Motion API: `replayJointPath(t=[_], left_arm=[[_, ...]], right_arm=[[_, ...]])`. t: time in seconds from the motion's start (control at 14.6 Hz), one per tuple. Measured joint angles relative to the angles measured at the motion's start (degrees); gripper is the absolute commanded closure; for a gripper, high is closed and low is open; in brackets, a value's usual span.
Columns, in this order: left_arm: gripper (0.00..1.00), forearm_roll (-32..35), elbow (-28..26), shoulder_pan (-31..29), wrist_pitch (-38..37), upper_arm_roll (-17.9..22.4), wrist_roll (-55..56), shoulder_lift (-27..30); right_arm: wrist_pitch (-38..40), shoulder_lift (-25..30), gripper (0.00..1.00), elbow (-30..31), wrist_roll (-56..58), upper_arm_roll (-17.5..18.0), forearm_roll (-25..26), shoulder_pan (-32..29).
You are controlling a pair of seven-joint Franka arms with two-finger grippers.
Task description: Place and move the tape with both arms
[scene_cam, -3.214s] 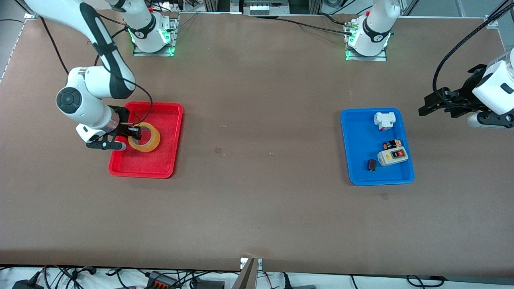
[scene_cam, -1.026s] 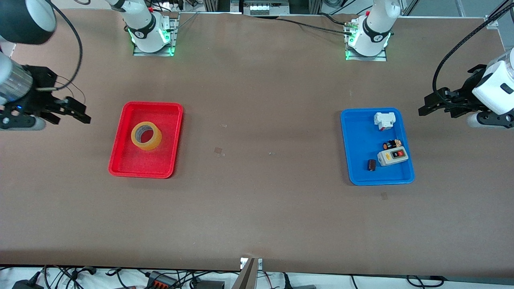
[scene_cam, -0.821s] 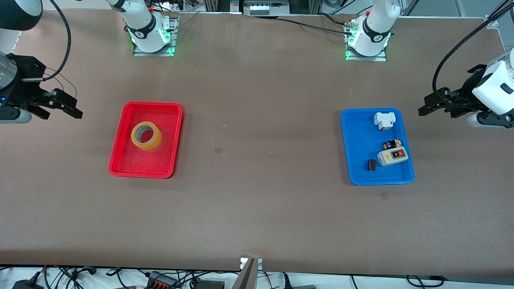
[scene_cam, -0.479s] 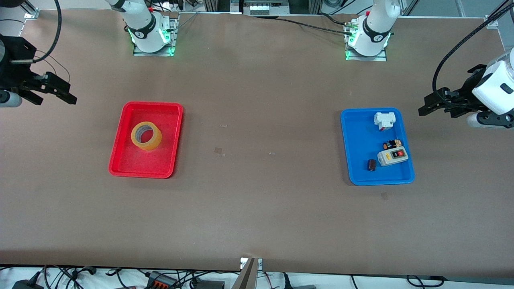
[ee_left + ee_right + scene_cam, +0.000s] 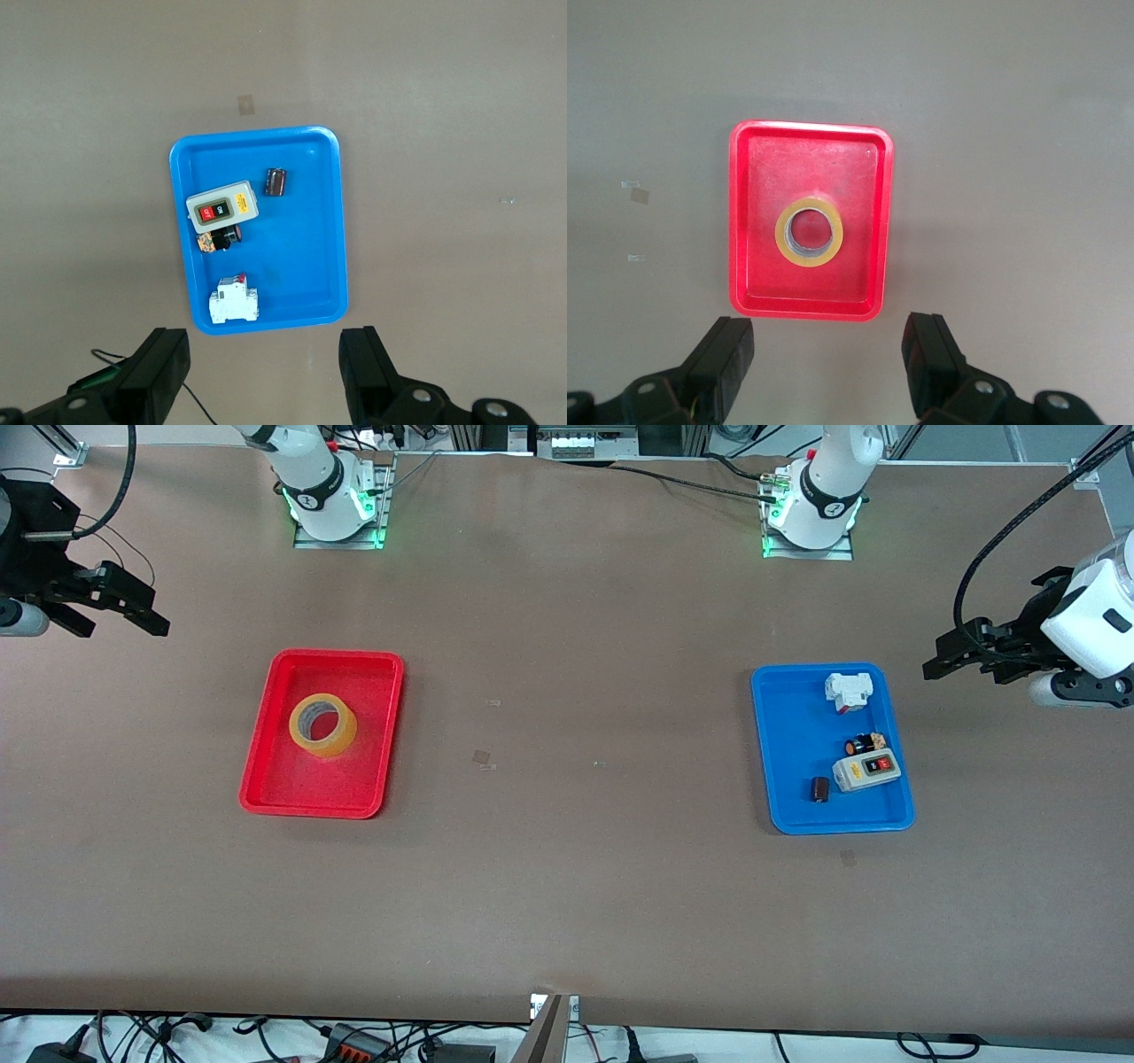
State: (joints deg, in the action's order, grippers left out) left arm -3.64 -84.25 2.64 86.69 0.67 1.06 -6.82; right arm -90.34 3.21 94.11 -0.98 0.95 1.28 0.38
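The tape [image 5: 323,726], a yellowish translucent ring, lies flat in the red tray [image 5: 368,779] toward the right arm's end of the table. It also shows in the right wrist view [image 5: 809,232], inside the red tray [image 5: 753,177]. My right gripper [image 5: 124,629] is open and empty, high over the bare table at that end, apart from the tray. Its fingers [image 5: 722,363] frame bare table. My left gripper [image 5: 964,673] is open and empty, waiting over the table beside the blue tray [image 5: 788,726]; its fingers [image 5: 159,376] stand wide apart.
The blue tray [image 5: 328,221] holds a grey switch box with red buttons [image 5: 866,771], a white breaker [image 5: 848,691], a small dark cylinder [image 5: 820,789] and a small round part [image 5: 866,743]. Small scraps [image 5: 482,758] lie mid-table.
My right gripper, at the tape in the red tray 3.2 s ago, has let go, risen and drawn away to the table's end. The tape stays in the tray. The left arm has not moved.
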Motion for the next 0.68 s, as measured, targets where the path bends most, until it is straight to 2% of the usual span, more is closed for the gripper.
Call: replayJointPath(t=[0.68], left_arm=[[0.00,1.9,0.0,0.0,-0.9,-0.1,0.0,0.3]], right_arm=[[0.2,-1.2,0.02,-0.3,-1.1,0.0,0.0,0.0]])
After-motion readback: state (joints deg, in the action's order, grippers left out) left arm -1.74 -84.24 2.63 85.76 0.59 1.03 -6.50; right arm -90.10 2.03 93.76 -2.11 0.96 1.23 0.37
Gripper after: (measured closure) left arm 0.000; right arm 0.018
